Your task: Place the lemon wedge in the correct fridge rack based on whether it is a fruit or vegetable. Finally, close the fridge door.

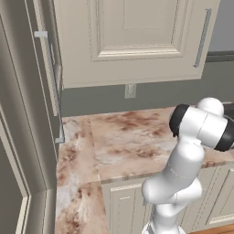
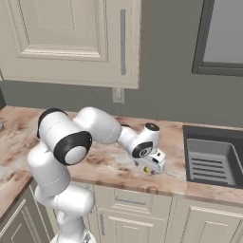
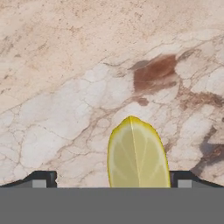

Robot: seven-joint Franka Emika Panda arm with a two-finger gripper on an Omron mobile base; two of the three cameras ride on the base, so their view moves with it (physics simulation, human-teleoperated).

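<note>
The grey band is cutting off the lemon wedge's lower end, and the hand is hiding most of it in the right base view.

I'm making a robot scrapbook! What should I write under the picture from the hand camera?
Open gripper hovering over a lemon wedge on the marble counter.

Lemon wedge on counter, between claw fingers.

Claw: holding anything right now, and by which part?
Nothing held. The claw is open, fingertips either side of the lemon wedge lying on the counter, not closed on it.
</note>
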